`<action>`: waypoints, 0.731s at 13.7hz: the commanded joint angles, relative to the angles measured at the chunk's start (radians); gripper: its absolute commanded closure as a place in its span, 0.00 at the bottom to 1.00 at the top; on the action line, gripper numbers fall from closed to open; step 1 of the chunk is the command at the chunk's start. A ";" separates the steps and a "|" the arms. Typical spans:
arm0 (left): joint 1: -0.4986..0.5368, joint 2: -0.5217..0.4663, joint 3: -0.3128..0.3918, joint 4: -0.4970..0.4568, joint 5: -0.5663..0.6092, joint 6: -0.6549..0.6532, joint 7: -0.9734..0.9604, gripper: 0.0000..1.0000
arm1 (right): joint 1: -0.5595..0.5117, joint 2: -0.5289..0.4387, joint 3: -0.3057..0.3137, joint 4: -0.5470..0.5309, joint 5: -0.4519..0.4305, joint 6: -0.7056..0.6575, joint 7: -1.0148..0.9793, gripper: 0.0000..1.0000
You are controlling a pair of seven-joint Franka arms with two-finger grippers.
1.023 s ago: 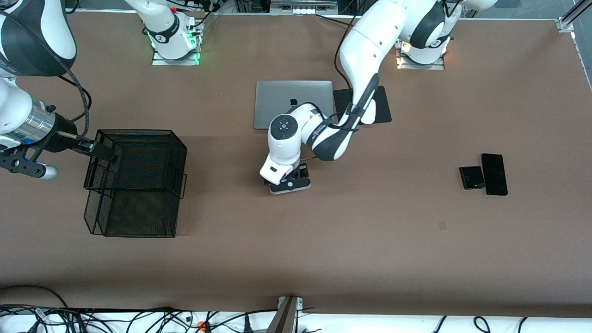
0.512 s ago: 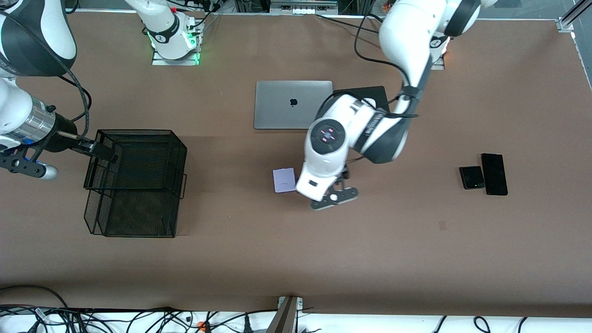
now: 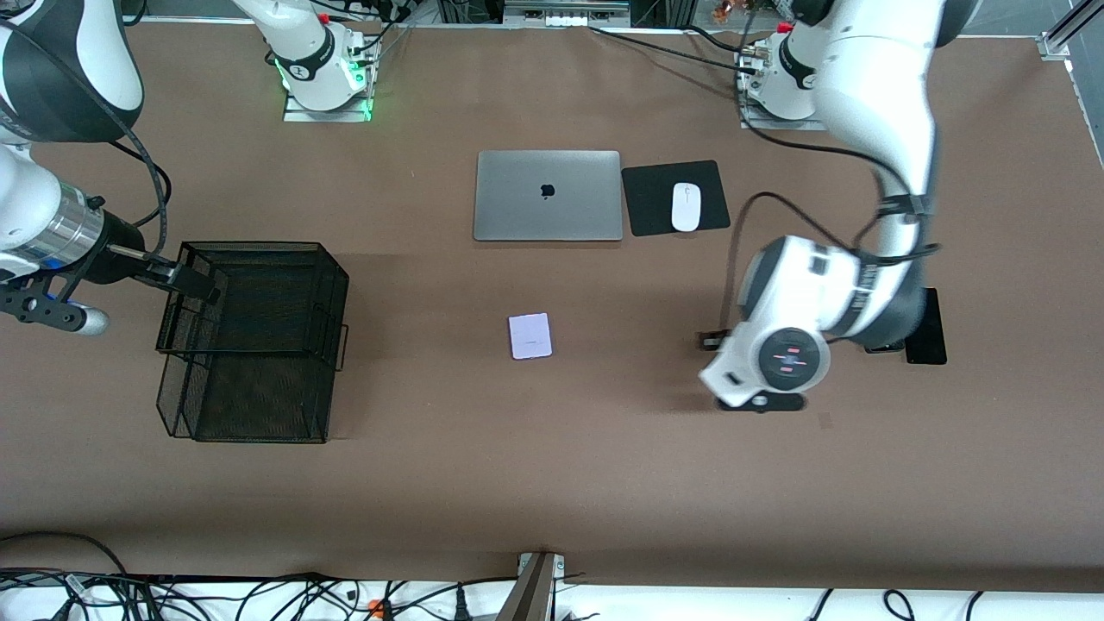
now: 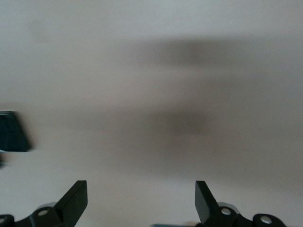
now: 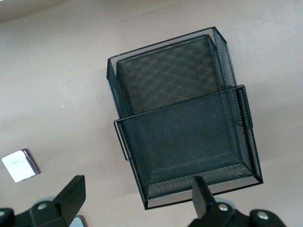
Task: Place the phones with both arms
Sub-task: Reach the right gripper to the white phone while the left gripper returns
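Note:
The pale lavender-white phone (image 3: 530,335) lies flat on the brown table, nearer the front camera than the laptop; it also shows in the right wrist view (image 5: 19,165). The long slim black phone (image 3: 930,332) lies toward the left arm's end, partly covered by the left arm. The small black phone is hidden under that arm. My left gripper (image 3: 763,402) moves open and empty over bare table beside the black phones (image 4: 140,203); a dark phone corner (image 4: 12,137) shows at that view's edge. My right gripper (image 3: 194,285) waits open and empty over the mesh basket's rim (image 5: 137,198).
A black two-tier mesh basket (image 3: 250,336) stands toward the right arm's end (image 5: 184,137). A closed silver laptop (image 3: 548,195) lies farther from the front camera, with a white mouse (image 3: 686,207) on a black pad (image 3: 647,203) beside it.
My left gripper left the lavender phone lying on the table and swung toward the left arm's end, still moving fast toward the black phones. The right arm has not moved.

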 commanded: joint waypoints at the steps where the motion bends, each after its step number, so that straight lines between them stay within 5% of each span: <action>1: 0.070 -0.176 -0.013 -0.272 0.097 0.090 0.180 0.00 | 0.064 -0.010 0.008 0.011 0.010 0.008 0.005 0.00; 5: 0.206 -0.307 -0.013 -0.559 0.133 0.366 0.259 0.00 | 0.209 0.040 0.008 0.021 0.048 0.073 0.049 0.00; 10: 0.318 -0.356 -0.013 -0.787 0.143 0.666 0.259 0.00 | 0.455 0.273 0.005 0.199 0.038 0.181 0.311 0.00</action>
